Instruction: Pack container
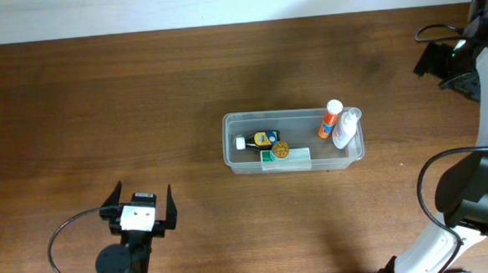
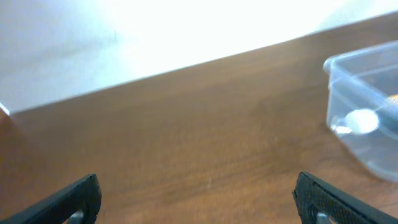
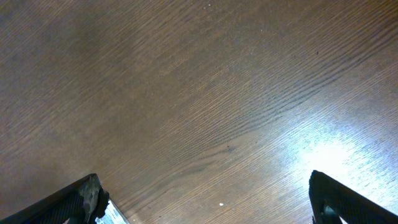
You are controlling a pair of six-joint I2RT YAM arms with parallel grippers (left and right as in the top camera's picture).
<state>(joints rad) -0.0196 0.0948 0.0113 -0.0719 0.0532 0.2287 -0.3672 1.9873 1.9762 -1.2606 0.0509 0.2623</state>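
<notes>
The clear plastic container [image 1: 229,144] sits mid-table. Inside it lie a small bottle with a white cap [image 1: 259,139], a gold-lidded item [image 1: 280,150] and a green-edged white box [image 1: 289,158]. A white bottle with an orange label [image 1: 330,119] and a white bottle [image 1: 346,128] stand at its right end. Its left corner shows in the left wrist view [image 2: 367,99]. My left gripper [image 1: 140,200] is open and empty near the front left, well short of the container; its fingers show in the left wrist view [image 2: 199,199]. My right gripper [image 3: 205,199] is open over bare wood; its arm [image 1: 466,58] is at the far right.
The wooden table [image 1: 125,109] spreads around the container. A pale wall edge runs along the back [image 1: 220,4]. Black cables loop near both arm bases [image 1: 65,238].
</notes>
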